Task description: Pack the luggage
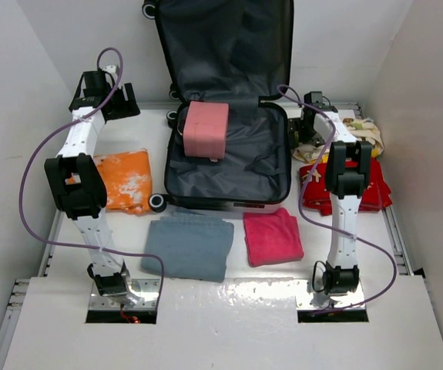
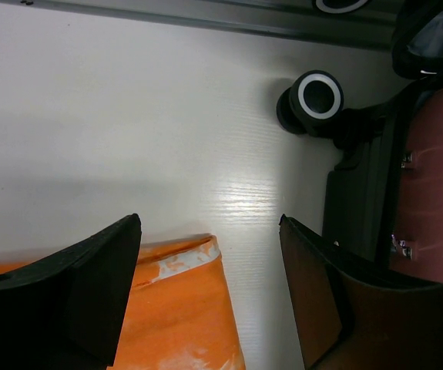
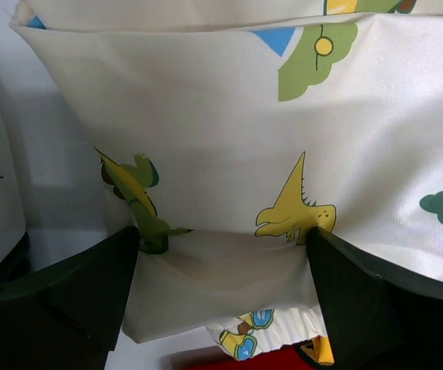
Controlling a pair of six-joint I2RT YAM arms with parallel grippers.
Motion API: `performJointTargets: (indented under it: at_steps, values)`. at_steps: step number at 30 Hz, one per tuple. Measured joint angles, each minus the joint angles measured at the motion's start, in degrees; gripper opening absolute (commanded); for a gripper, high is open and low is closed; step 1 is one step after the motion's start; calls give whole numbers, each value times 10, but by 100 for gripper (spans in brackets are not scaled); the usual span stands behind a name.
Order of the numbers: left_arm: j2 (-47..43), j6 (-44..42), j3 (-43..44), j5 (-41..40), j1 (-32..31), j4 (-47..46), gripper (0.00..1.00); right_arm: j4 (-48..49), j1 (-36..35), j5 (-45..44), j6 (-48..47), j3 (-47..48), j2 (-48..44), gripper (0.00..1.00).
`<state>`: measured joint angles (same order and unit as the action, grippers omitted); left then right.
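The luggage [image 1: 253,158] lies open at the table's back centre, its lid [image 1: 221,46] propped upright. A boxy pink case [image 1: 206,129] rests in its dark lining. My left gripper [image 1: 117,104] hovers left of the luggage, open and empty. In the left wrist view, that gripper [image 2: 209,285] is above the corner of an orange cloth [image 2: 175,308], with a luggage wheel [image 2: 319,94] beyond it. My right gripper [image 1: 313,123] is right of the luggage. It [image 3: 221,285] stands wide open with a fold of white dinosaur-print cloth [image 3: 229,154] between its fingers.
An orange cloth [image 1: 129,181] lies left of the luggage. A grey-blue cloth [image 1: 189,245] and a magenta cloth [image 1: 273,235] lie in front of it. A red cloth [image 1: 375,189] sits at the right, in front of the dinosaur-print cloth [image 1: 364,132]. White walls enclose the table.
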<state>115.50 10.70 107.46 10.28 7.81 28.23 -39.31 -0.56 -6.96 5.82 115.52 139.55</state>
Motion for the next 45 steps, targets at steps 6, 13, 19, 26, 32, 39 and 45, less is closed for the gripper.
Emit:
performJointTargets:
  at_steps: [6, 13, 19, 26, 32, 39, 45]
  values:
    - [0, 0, 0, 0, 0, 0, 77, 0, -4, -5, 7, 1, 2, 72]
    - [0, -2, 0, 0, 0, 2, 77, 10, -27, -12, 17, -8, 1, 17]
    - [0, -2, 0, 1, 0, 10, 77, 13, -21, 5, 16, -14, -4, 0]
    - [-3, -9, -6, -2, 0, 13, 77, -33, 33, 116, 35, -48, -59, 0]
    - [-28, -18, -38, -4, 1, 15, 77, -59, 127, 210, 34, -155, -262, 0]
    - [-29, -21, -45, 12, 11, 11, 76, -69, 63, 291, 38, -264, -452, 0]
    - [-47, -8, -123, 25, 18, 10, 76, -39, -72, 330, 101, -323, -442, 0]
